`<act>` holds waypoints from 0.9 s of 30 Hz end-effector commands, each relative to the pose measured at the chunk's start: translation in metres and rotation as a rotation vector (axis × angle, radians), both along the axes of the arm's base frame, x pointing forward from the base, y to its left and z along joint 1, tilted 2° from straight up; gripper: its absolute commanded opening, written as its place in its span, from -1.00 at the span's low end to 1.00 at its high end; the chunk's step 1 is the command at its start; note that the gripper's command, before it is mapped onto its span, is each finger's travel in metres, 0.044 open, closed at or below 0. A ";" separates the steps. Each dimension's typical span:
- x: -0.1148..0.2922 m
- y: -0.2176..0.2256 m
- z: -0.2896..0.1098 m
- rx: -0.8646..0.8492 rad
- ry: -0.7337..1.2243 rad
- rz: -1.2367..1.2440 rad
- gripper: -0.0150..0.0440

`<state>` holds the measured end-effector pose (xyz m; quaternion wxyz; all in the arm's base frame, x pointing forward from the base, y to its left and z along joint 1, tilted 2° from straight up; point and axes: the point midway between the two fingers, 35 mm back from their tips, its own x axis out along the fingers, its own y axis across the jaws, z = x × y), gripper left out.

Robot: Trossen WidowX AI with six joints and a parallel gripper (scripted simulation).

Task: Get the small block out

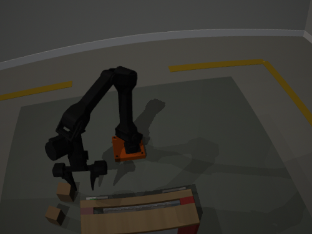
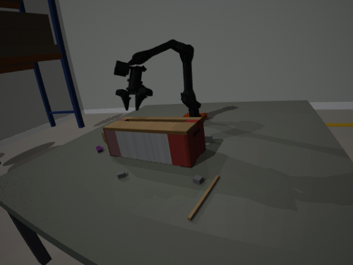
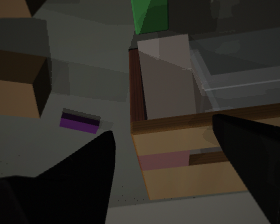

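The box (image 1: 137, 219) (image 2: 152, 127) (image 3: 180, 184) has a slotted wooden top, red and pink end parts and a clear front on the robot's side. A small green block (image 3: 151, 16) lies on the table just outside that front, near the pink end; only a sliver of green shows in the top view. My gripper (image 1: 84, 190) (image 2: 132, 109) is open and empty. It hangs above the table near the box's pink end, fingers pointing down. In the wrist view the box corner shows between and below the fingers, with the green block farther up. The shelf inside is only partly visible.
Two wooden cubes (image 1: 65, 192) (image 1: 54, 215) stand beyond the pink end. A small purple block (image 2: 99, 149) (image 3: 80, 124) lies off that end. Grey blocks (image 2: 121, 175) (image 2: 198, 179) and a wooden stick (image 2: 204, 198) lie on the box's far side from the arm.
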<state>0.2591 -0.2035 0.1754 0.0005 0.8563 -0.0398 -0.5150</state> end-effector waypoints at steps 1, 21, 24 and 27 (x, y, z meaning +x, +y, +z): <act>0.003 -0.001 -0.048 0.025 0.012 -0.008 0.47; 0.004 -0.001 -0.099 0.025 0.012 -0.008 0.47; 0.004 -0.001 -0.104 0.026 0.012 -0.008 0.47; 0.004 -0.001 -0.109 0.026 0.012 -0.008 0.47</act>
